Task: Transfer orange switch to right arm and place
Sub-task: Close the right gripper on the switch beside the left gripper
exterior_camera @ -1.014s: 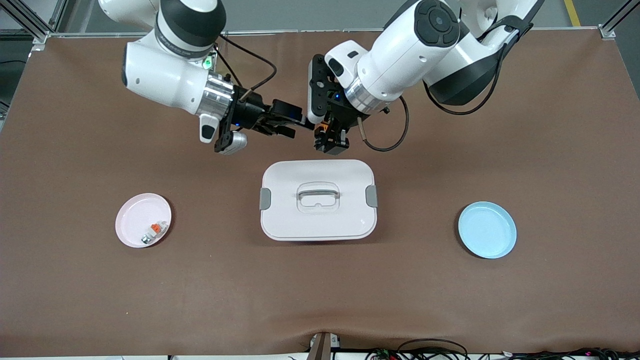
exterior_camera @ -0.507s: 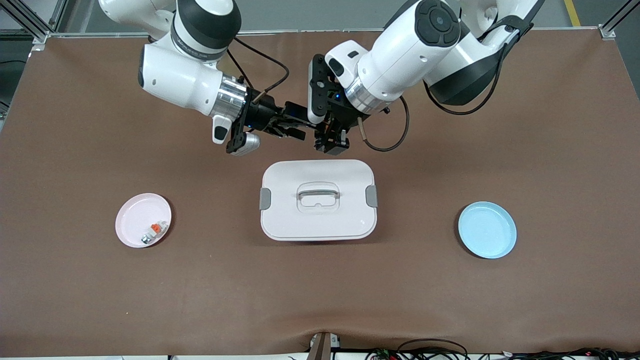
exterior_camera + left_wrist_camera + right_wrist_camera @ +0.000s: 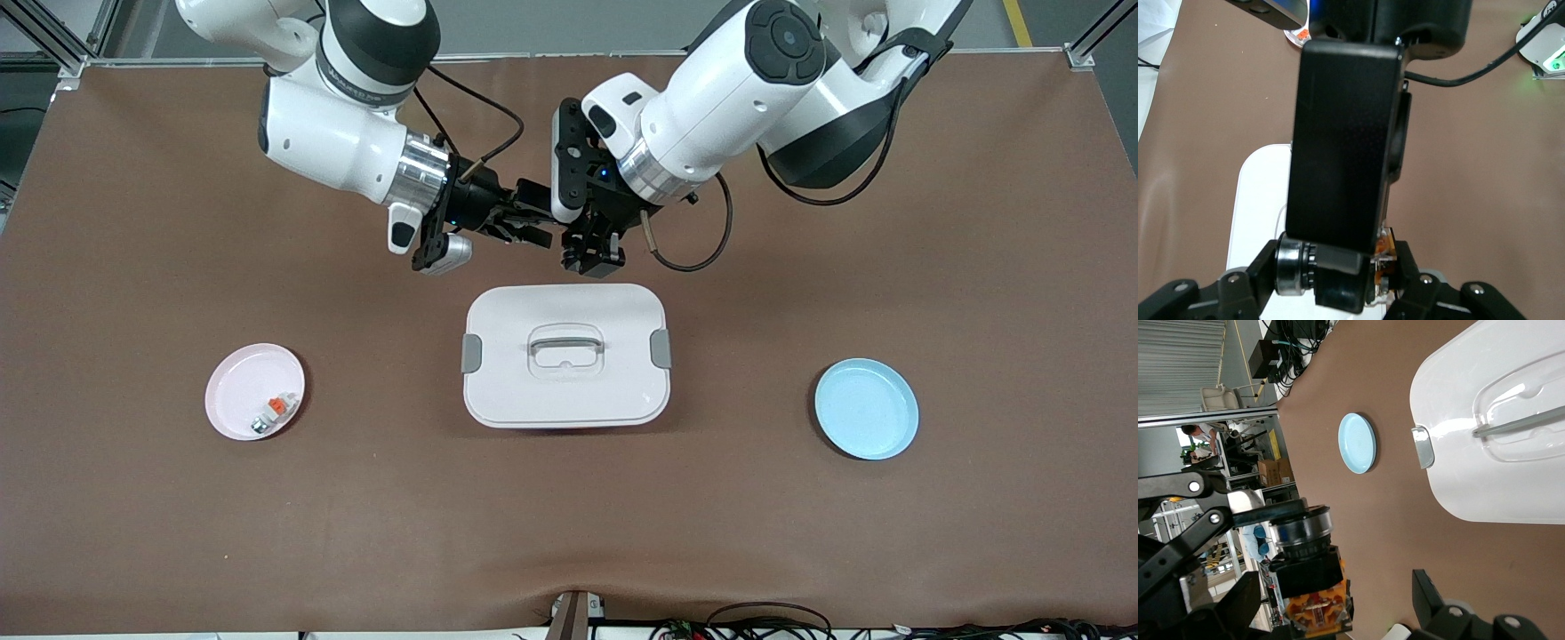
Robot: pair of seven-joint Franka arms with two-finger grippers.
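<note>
The orange switch [image 3: 1306,577], a small black block with a silver ring and orange underside, hangs in the air over the bare mat beside the white box. My left gripper [image 3: 589,252] is shut on it, one finger at the ring end [image 3: 1295,267] and one at the orange end. My right gripper [image 3: 533,233] is open and level with it. In the right wrist view the switch sits between the right gripper's [image 3: 1335,613] spread fingers, close to one and clearly apart from the other. In the front view the switch is hidden among the two hands.
A white lidded box [image 3: 566,391] with a clear handle lies mid-table, nearer the front camera than the hands. A pink plate [image 3: 240,382] holding a small white-grey part [image 3: 274,409] sits toward the right arm's end. A blue plate [image 3: 867,409] sits toward the left arm's end.
The right arm has moved toward the left gripper, bringing its open fingers around the switch. The left arm has barely shifted and keeps its grip.
</note>
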